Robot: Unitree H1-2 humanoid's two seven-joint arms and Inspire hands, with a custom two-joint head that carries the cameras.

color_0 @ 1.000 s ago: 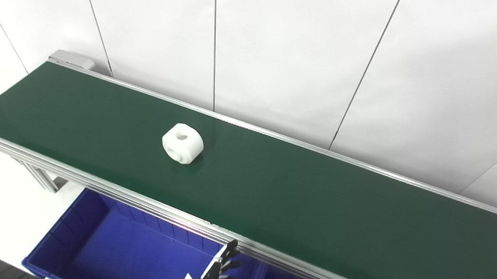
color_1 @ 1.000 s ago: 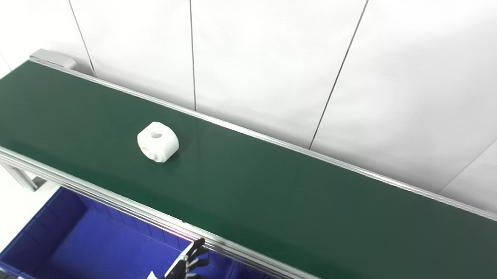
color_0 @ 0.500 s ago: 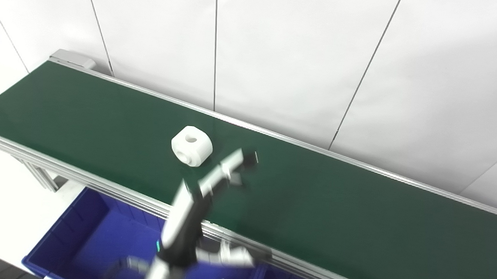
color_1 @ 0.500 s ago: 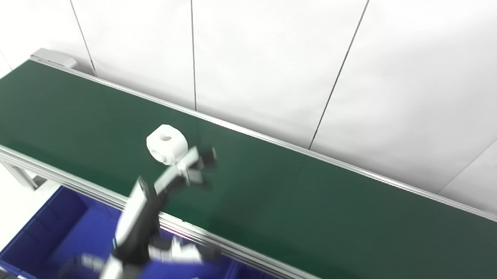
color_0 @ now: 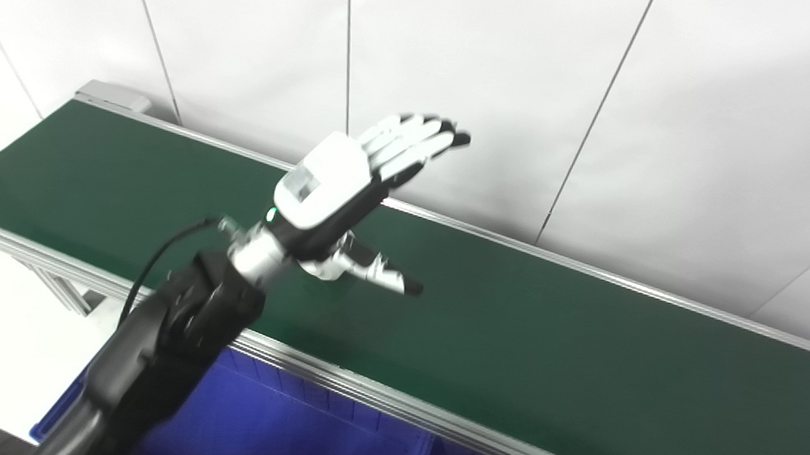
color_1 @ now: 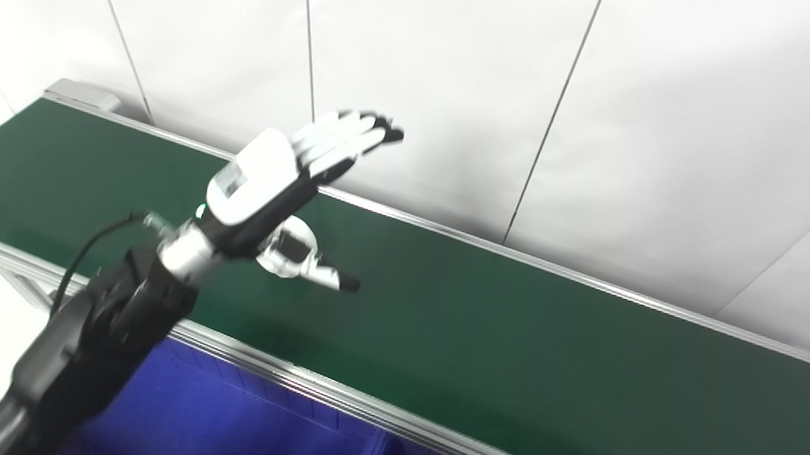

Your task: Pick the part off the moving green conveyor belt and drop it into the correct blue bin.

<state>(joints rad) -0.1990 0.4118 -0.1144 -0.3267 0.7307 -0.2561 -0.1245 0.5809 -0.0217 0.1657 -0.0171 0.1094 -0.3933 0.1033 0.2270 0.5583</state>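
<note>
Left hand [color_0: 331, 182] first: it's mine, raised over the belt [color_0: 544, 346] with the fingers [color_0: 410, 137] stretched out flat and the thumb [color_0: 375, 271] splayed forward, wide open and holding nothing. I judge it is held high and spread like this so it can drop around the part as the belt carries it under my palm. My right hand is not in view.

Nearest me, below the belt's front rail, sits the blue bin [color_0: 284, 422], with a pale scrap showing at its bottom edge that I cannot identify. Placing it right under the rail makes sense: a short pull back from the belt ends over the drop.

Beyond that is the part [color_1: 291, 248]. The right eye view shows a rounded white piece peeking out just under my palm, by the thumb's base, resting on the belt. The left eye view hides most of it behind the hand, so only there could I miss it.

Farthest back, the white wall [color_0: 523, 88] backs the belt.
</note>
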